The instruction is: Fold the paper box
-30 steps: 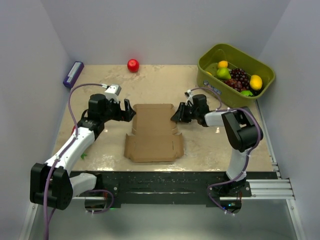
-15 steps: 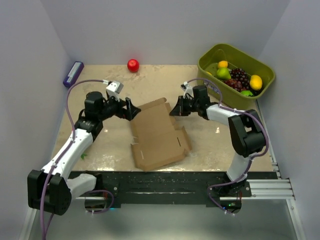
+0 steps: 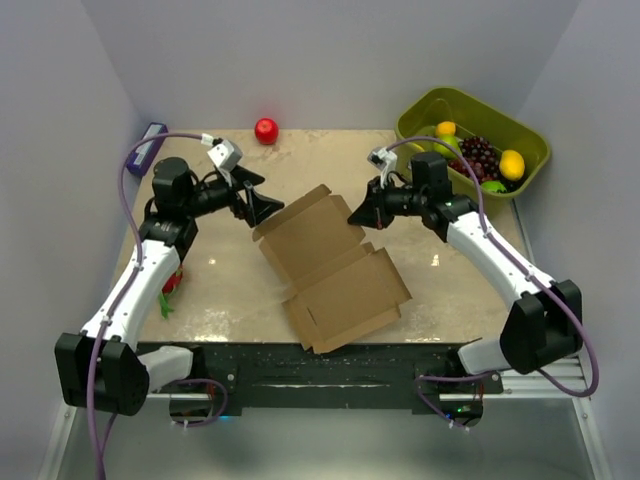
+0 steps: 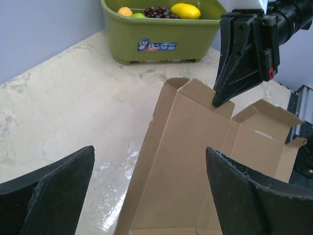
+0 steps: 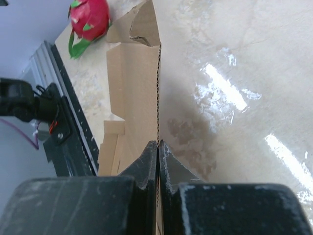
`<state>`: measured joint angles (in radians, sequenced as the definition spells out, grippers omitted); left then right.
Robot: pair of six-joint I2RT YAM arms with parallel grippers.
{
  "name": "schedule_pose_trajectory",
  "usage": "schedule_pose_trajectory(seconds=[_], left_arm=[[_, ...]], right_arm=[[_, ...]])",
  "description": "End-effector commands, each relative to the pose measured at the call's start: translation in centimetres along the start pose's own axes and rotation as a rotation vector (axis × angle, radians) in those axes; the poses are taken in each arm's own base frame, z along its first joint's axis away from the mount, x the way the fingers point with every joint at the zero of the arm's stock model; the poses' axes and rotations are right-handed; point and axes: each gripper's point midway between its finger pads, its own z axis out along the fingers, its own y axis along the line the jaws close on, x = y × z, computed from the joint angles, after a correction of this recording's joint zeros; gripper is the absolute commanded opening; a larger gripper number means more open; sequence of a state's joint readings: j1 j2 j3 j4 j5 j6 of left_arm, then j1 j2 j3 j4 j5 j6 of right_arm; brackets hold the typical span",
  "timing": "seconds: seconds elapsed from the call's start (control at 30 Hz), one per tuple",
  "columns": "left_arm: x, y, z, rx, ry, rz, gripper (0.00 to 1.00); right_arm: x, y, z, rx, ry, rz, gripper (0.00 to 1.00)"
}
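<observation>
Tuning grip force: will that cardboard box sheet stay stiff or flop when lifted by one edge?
Probably light and floppy: the paper box is a thin sheet, pinched at one edge by the right gripper. Likely hinges at its creases. May slide on the glossy table.

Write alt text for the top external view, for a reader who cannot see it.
The right gripper is shut on the right edge of the unfolded brown paper box, holding that end tipped up off the table; the left gripper hangs open beside its far left corner.
</observation>
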<state>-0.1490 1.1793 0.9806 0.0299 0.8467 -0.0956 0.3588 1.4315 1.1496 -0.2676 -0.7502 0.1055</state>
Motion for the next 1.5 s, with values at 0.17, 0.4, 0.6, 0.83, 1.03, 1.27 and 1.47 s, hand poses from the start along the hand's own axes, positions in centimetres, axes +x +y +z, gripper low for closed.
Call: schedule_pose_trajectory(seconds=[0.17, 0.4, 0.6, 0.83, 1.03, 1.27, 1.47], left_arm=[[2.1, -3.0, 1.2, 0.214, 0.016, -0.066, 0.98], [3.9, -3.3, 2.0, 0.222, 0.060, -0.107, 0.97], [5.4, -3.6, 2.6, 0.239, 0.109, -0.130, 0.95], [6.1, -4.2, 3.1, 0.261, 0.124, -0.131, 0.81], [6.5, -4.6, 3.3, 0.274, 0.134, -0.119, 0.58], [7.1, -4.6, 3.7, 0.266, 0.145, -0.117, 0.36], [7.5, -4.9, 3.9, 0.269, 0.160, -0.108, 0.22]], right_arm=[[0.5, 4.3, -1.8, -0.125, 0.036, -0.084, 0.00], [1.1, 5.9, -1.1, -0.169, 0.069, -0.101, 0.00], [1.3, 6.9, -0.7, -0.213, 0.092, -0.142, 0.00], [1.6, 6.7, 0.0, -0.221, 0.111, -0.142, 0.00], [1.2, 6.0, 0.7, -0.199, 0.111, -0.142, 0.00], [1.5, 4.9, 1.6, -0.186, 0.132, -0.132, 0.00], [1.3, 5.1, 1.6, -0.193, 0.128, -0.137, 0.00]])
